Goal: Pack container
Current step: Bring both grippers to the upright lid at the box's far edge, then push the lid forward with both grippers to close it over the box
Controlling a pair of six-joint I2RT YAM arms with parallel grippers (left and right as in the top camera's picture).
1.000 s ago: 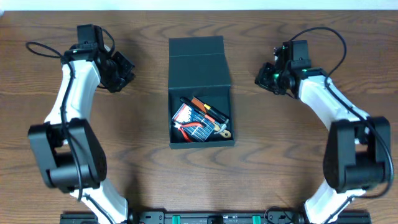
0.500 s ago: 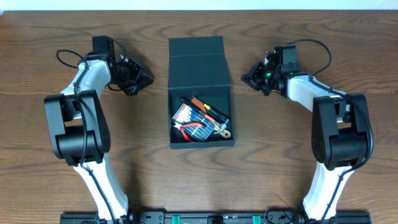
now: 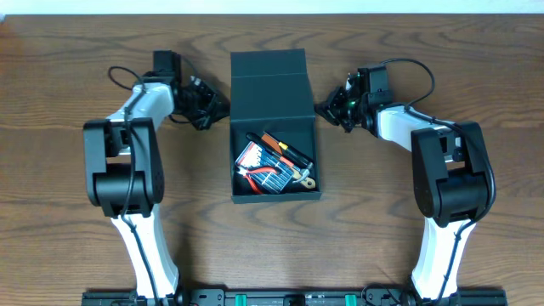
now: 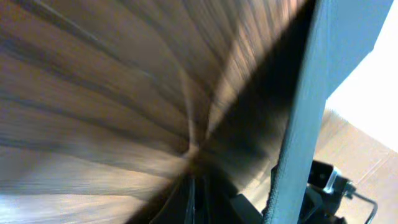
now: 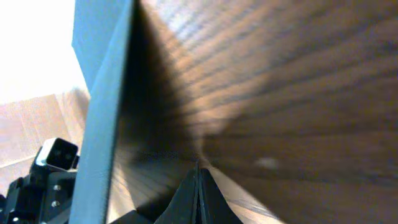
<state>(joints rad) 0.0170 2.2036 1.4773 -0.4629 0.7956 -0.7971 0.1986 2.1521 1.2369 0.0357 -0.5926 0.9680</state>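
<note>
1. The container (image 3: 289,127) stands open at mid-table, with tools (image 3: 274,163) lying in its near half.
2. The left gripper (image 3: 223,109) and right gripper (image 3: 320,109) flank the hinge line just beside the walls. Both have their fingers pressed together and hold nothing.
3. Farther back, the flap lid (image 3: 268,75) is folded open. The step is judged to be closing it: both tips should catch the flap's side edges evenly and lift in step, or the box may skew.

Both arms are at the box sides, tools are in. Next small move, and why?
Probably ease both end effectors inward onto the open lid's side edges, ready to fold it shut. The left end effector and right end effector, both shut, flank the lid of the container, apparently not yet touching it, and the tools already lie inside.
</note>
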